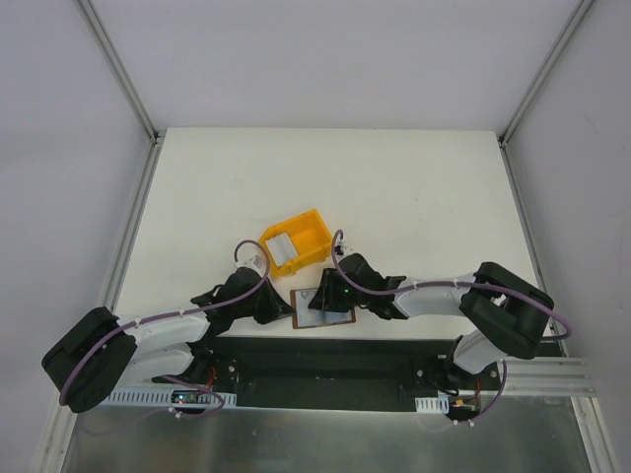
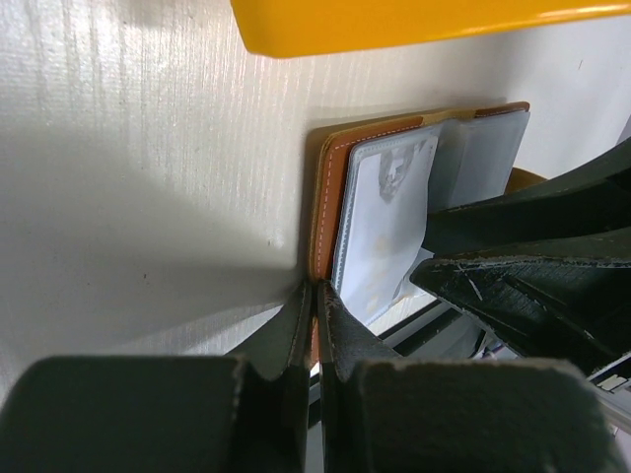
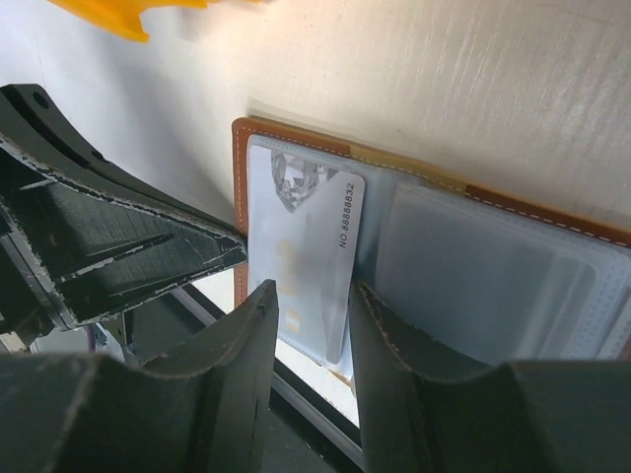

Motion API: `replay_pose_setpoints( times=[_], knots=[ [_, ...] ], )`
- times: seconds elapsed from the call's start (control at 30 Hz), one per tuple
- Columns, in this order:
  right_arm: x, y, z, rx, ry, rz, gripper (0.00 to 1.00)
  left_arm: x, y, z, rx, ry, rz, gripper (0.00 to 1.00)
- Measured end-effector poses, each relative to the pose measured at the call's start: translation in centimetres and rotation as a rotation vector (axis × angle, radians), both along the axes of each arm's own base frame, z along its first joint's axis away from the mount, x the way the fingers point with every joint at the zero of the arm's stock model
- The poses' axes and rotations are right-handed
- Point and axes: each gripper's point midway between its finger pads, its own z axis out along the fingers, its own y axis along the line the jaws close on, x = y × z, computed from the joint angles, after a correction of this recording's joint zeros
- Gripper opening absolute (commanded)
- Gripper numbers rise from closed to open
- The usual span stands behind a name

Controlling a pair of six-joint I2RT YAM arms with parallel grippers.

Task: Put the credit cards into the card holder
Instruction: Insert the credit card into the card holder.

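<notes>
The brown card holder (image 1: 322,308) lies open and flat near the table's front edge, its grey plastic sleeves up. My left gripper (image 2: 315,296) is shut on the holder's brown left border (image 2: 330,187). A white credit card (image 3: 301,246) with a printed number lies on the holder's left sleeve, its near end lying within the holder's front edge. My right gripper (image 3: 308,296) stands open just above that near end, a finger on each side of the card. The card (image 2: 389,217) also shows in the left wrist view.
A yellow bin (image 1: 296,241) stands just behind the holder with light grey cards (image 1: 284,249) in it. The two grippers are close together over the holder. The black mounting rail (image 1: 325,360) runs right below the table's front edge.
</notes>
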Motion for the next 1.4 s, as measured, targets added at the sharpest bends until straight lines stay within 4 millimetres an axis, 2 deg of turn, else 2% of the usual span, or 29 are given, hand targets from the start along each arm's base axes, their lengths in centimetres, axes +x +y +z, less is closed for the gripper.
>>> replay_pose_setpoints(
  times=[0.17,0.37,0.5,0.7,1.07,1.23,1.4],
  knots=[
    [0.0,-0.1,-0.1,-0.021,-0.008,0.014,0.35,0.0,0.0,0.0,0.000,0.000,0.000,0.00],
    [-0.3,-0.4,0.1,-0.045,-0.027,0.029,0.39,0.0,0.0,0.1,-0.002,-0.002,0.000,0.00],
    [-0.7,-1.1,0.6,-0.075,-0.049,0.050,0.40,0.0,-0.1,0.1,-0.004,-0.002,0.000,0.00],
    [-0.2,-1.9,1.9,-0.097,-0.100,0.040,0.40,0.0,-0.1,0.1,-0.005,-0.003,0.000,0.00],
    [-0.3,-3.3,1.1,-0.182,-0.109,0.033,0.43,-0.1,0.0,0.4,-0.014,-0.009,-0.001,0.00],
    [-0.3,-3.3,1.2,-0.196,-0.118,0.041,0.43,-0.3,0.2,0.5,-0.011,-0.006,-0.001,0.00],
    [-0.2,-2.3,2.4,-0.186,-0.144,0.066,0.45,-0.4,0.2,0.6,-0.012,-0.008,-0.001,0.00]
  ],
)
